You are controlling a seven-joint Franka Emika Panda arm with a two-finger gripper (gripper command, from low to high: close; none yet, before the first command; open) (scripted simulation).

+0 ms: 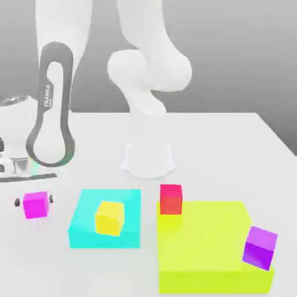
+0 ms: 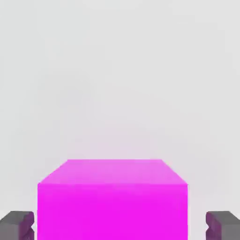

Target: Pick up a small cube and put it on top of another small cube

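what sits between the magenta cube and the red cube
In the exterior view, the flat cyan block with the yellow cube on it lies between the magenta cube and the red cube.

the arm [image 1: 148,64] runs out past the exterior view's top edge, so its upper part is cut off. the lime block [image 1: 212,249] ends just above the lower edge there. the red cube [image 1: 171,199] hides part of the lime block's back corner. the yellow cube [image 1: 109,217] covers the middle of the cyan block [image 1: 87,223]. in the hand view the pink cube [image 2: 112,201] is cut off at the bottom edge, and the two grey fingertips [image 2: 18,225] beside it are clipped as well.
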